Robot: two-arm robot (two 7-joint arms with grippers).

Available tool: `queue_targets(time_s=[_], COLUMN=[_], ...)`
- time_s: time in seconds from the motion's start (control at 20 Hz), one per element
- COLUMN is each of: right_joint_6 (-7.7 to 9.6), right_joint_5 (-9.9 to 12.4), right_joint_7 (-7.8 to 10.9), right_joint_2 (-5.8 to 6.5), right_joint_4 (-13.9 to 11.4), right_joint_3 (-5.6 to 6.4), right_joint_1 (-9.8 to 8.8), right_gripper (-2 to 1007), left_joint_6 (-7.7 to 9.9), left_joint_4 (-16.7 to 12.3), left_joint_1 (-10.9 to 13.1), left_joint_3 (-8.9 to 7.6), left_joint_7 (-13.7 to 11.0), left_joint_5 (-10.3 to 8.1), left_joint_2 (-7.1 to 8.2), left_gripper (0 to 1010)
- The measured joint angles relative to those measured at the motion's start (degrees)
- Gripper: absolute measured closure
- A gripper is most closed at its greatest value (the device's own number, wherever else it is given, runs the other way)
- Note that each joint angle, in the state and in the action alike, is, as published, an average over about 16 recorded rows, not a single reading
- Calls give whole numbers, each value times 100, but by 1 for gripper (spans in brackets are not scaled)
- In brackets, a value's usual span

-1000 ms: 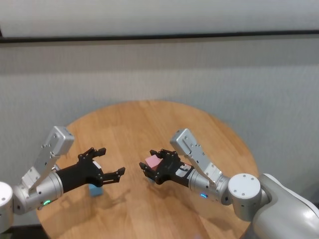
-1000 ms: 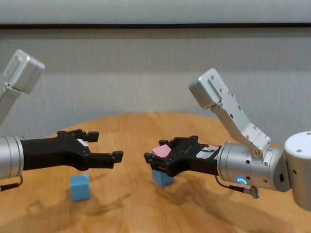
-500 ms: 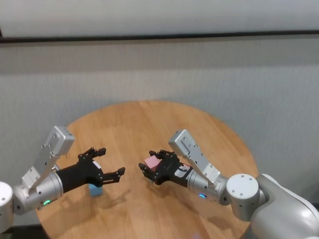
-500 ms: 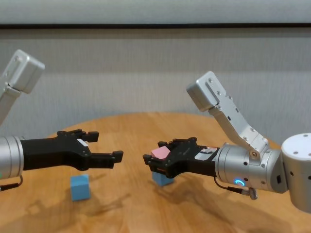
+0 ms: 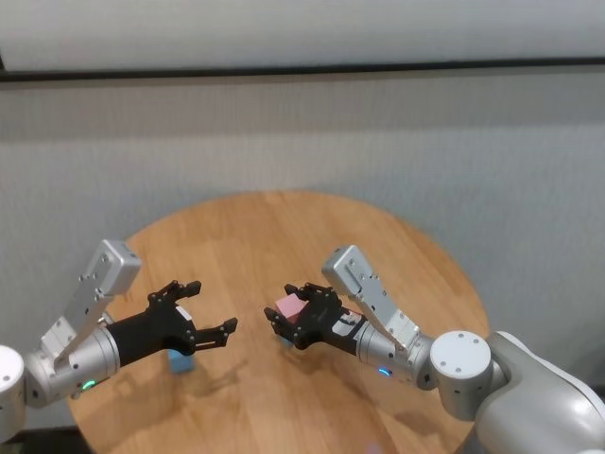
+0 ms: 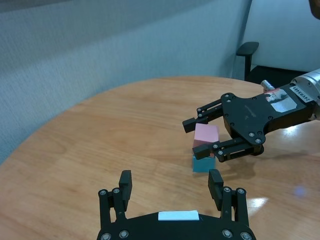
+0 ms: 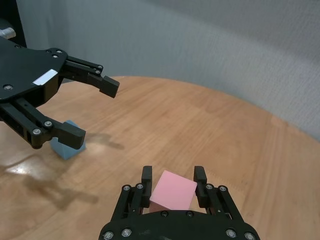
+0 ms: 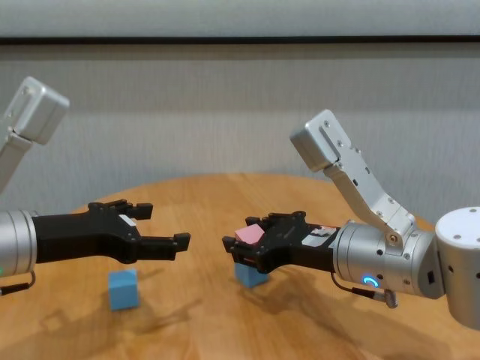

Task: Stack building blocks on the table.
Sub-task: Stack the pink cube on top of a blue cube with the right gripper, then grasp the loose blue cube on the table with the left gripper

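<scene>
Chest view showed the round wooden table (image 8: 202,196) carrying everything. Over it, the right gripper (image 8: 241,253) was clamped on the pink block (image 8: 250,234), which sat on top of a light blue block (image 8: 250,274) near the table's middle; whether the two cubes touched could not be told. Toward the table's left side, the left gripper (image 8: 161,227) hung above the wood with its fingers spread wide and nothing between them. Beneath that gripper, on the table, lay a second light blue block (image 8: 124,289), well apart from the pair.
</scene>
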Motion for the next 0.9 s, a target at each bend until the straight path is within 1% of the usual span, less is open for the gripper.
queue_targets(time_s=[0.25, 0.5, 0.7, 0.8, 0.9], right_joint_6=[13, 69, 148, 199, 264], right_joint_5=[1, 22, 74, 113, 160], right_joint_7=[-1, -22, -76, -118, -179], right_joint_2=[5, 54, 150, 219, 313], right_joint_4=[-49, -254, -609, -847, -1138], right_joint_3=[24, 63, 128, 175, 237], right_joint_1=[-24, -83, -174, -236, -319], right_gripper=[408, 280, 161, 114, 76], left_joint_6=[0, 0, 0, 0, 0], left_joint_4=[0, 0, 0, 0, 0], left_joint_1=[0, 0, 0, 0, 0], left_joint_3=[0, 0, 0, 0, 0], left_joint_7=[0, 0, 0, 0, 0], left_joint_5=[0, 0, 0, 0, 0], left_joint_2=[0, 0, 0, 0, 0], left_gripper=[8, 8, 8, 8, 8])
